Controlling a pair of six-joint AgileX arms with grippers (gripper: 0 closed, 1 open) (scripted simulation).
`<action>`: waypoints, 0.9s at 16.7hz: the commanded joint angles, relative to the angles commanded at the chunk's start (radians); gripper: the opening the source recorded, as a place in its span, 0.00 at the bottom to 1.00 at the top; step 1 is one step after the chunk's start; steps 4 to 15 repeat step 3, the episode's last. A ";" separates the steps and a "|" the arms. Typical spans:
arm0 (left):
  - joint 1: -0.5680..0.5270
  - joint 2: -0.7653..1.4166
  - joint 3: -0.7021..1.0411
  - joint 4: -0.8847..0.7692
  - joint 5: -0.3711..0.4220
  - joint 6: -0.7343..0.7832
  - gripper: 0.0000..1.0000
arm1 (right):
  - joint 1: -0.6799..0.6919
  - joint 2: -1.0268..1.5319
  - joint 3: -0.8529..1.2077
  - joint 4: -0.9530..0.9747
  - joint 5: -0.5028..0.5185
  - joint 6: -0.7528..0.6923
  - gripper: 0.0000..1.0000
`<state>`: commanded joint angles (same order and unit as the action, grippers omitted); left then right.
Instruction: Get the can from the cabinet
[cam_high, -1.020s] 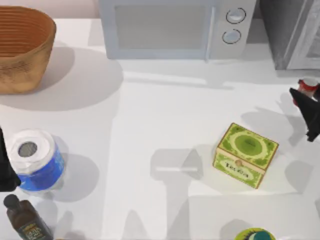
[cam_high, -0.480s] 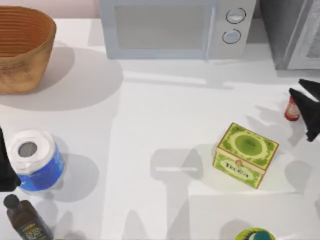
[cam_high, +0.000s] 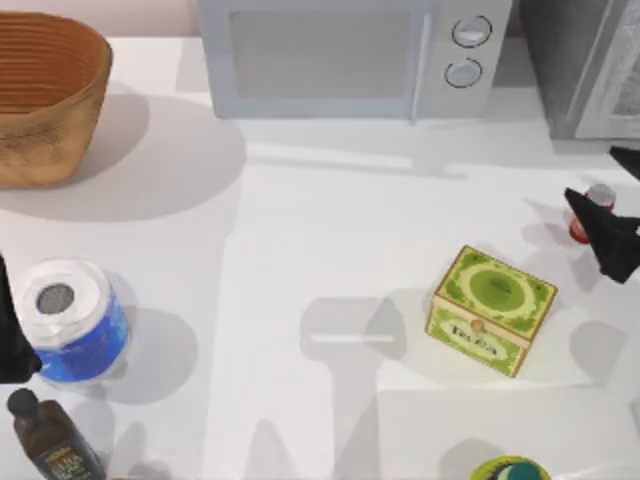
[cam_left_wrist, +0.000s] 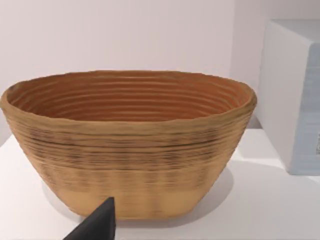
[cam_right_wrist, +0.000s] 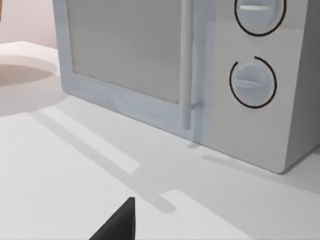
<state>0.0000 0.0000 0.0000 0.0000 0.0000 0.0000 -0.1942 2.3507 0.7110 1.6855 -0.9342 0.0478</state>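
- Can: small red cylinder, silvery top, on the tabletop at the top view's right side. It sits in front of the cabinet and apart from it, so it is out of the cabinet. It appears upright or nearly so; the tilt cannot be judged, as the arm partly covers it.
- Right claw: dark shape just beside and overlapping the can in the top view. One finger tip points toward the can. I cannot tell whether the fingers are spread, pressed together or pinching the can.
- Judgement on the step: the can looks set down on the tabletop, or about to be. To do this well, the can should stand flat before the claw lets go, and the claw should draw straight off so a finger does not knock it over.
- Tea box lies near, nearer the front edge; the withdrawal path should avoid it.
- Right arm pose: reaches in from the right edge, low over the tabletop; its wrist view faces the microwave.
- Left claw: parked at the left edge beside the paper roll, facing the basket; finger state not readable.
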 joint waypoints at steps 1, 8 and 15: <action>0.000 0.000 0.000 0.000 0.000 0.000 1.00 | 0.000 0.000 0.000 0.000 0.000 0.000 1.00; 0.000 0.000 0.000 0.000 0.000 0.000 1.00 | 0.000 0.000 0.000 0.000 0.000 0.000 1.00; 0.000 0.000 0.000 0.000 0.000 0.000 1.00 | 0.000 0.000 0.000 0.000 0.000 0.000 1.00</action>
